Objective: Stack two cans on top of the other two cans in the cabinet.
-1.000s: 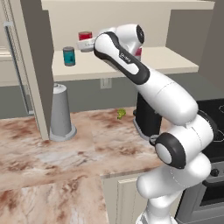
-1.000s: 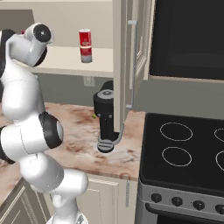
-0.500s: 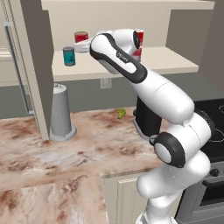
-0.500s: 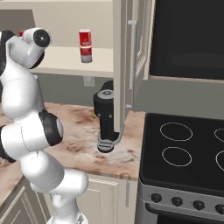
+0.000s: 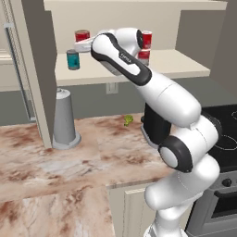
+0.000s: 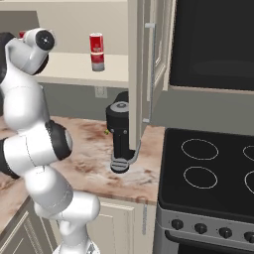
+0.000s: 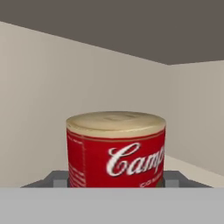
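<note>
Cream cabinet shelf (image 5: 176,65): teal can (image 5: 72,59) at left, upright; stack of two red-and-silver cans (image 6: 97,51) toward middle. Marble counter (image 5: 92,162): grey cone-shaped container (image 5: 64,118), small green item (image 5: 128,120).

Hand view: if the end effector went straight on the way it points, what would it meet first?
The end effector is closed on the all-red can, which fills the line ahead. Past the can, the first thing looks to be the cabinet's pale inner wall; its depth is unclear.

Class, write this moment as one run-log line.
tool: shut on red can; red can: higher than teal can; cabinet: stacked pair at right
</note>
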### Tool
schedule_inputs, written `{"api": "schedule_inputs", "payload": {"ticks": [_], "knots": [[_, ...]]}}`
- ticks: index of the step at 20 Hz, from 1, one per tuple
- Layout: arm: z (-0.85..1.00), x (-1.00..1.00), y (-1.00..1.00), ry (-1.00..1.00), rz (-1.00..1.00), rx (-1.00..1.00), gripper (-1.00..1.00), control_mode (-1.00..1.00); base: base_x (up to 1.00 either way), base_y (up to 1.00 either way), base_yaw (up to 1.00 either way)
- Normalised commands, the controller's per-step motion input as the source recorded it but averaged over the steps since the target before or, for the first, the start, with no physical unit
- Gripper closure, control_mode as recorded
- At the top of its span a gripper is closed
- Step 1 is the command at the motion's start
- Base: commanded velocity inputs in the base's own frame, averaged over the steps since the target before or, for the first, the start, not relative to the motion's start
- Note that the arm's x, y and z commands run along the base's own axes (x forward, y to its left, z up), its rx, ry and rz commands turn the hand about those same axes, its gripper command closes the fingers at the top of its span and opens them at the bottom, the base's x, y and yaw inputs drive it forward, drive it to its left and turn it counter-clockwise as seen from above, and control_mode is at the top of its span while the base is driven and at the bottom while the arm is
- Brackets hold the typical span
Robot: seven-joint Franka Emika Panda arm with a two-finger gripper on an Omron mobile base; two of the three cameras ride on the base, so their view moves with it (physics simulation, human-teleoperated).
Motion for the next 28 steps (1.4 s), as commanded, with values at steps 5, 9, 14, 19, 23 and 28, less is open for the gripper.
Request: {"api": "schedule_inputs", "payload": {"ticks": [5,9,14,19,23,28], "knots": [[0.00,0.22,0.14,0.00,0.00,0.00,1.00,-1.00,0.00,0.00,0.00],[-0.02,0.25,0.12,0.00,0.00,0.00,1.00,-1.00,0.00,0.00,0.00],[0.00,0.19,0.10,0.00,0.00,0.00,1.00,-1.00,0.00,0.00,0.00],[0.00,0.08,0.16,0.00,0.01,0.00,1.00,-1.00,0.00,0.00,0.00],[-0.06,0.02,0.14,0.00,0.00,0.00,1.00,-1.00,0.00,0.00,0.00],[-0.10,0.10,0.03,0.00,0.00,0.00,1.00,-1.00,0.00,0.00,0.00]]}}
